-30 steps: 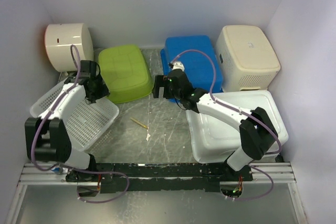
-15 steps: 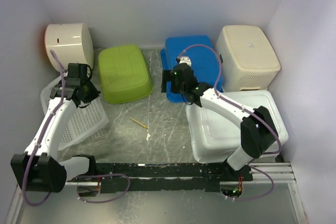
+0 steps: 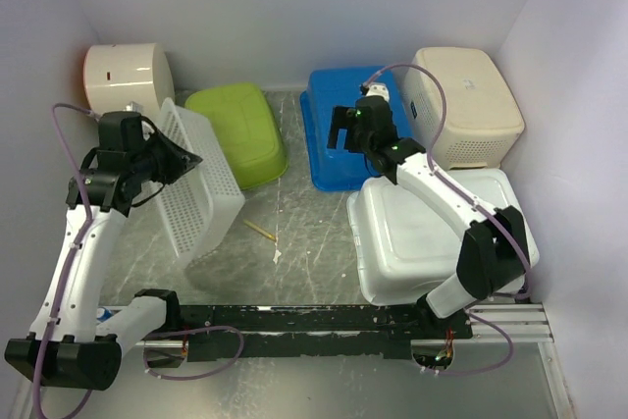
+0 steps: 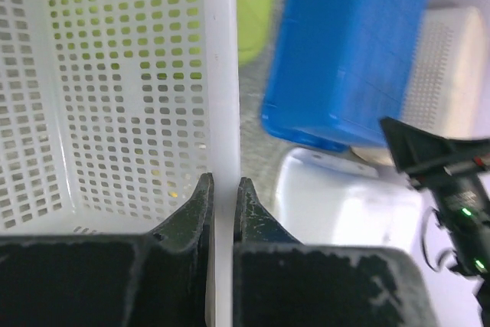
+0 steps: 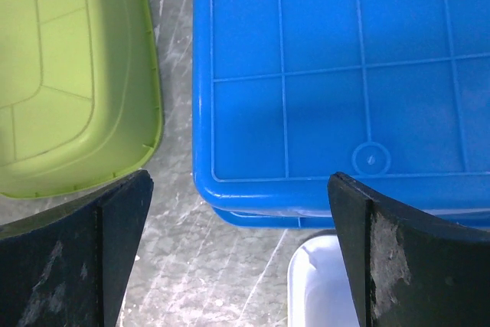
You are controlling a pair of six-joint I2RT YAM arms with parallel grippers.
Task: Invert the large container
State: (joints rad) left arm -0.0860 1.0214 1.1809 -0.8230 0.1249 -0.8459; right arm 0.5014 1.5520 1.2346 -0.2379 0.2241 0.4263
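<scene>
- A white tub (image 3: 442, 237) is found at the near right of the table (image 3: 304, 233), close to the right arm's base, with that arm's forearm crossing above it. Whether its mouth or its base faces up cannot be told with certainty from above.
- It is judged to be light for its bulk, stiff at the rim but somewhat flexible across the broad walls, and slippery because of the glossy plastic. A grip on the rim lip along a long side is judged best, since the smooth rounded corners offer little purchase. A hold from both sides may be needed, as the tub is wide.
- The left gripper (image 4: 222, 197) is seen clamped on the rim of the large container, a white perforated basket (image 3: 201, 183), the thin edge pinched between nearly closed fingers. The basket is held tipped up on its side at the left, well apart from the white tub.
- The right gripper (image 5: 241, 197) is spread wide with nothing between its fingers. It hovers over the near edge of the blue tub (image 3: 334, 90); contact with the tub cannot be confirmed. A corner of the white tub is glimpsed just below in the right wrist view.
- Farther back, a green tub (image 3: 240, 130) is set base-up beside the blue tub, and a cream basket (image 3: 461, 100) is placed at the far right, just beyond the white tub.
</scene>
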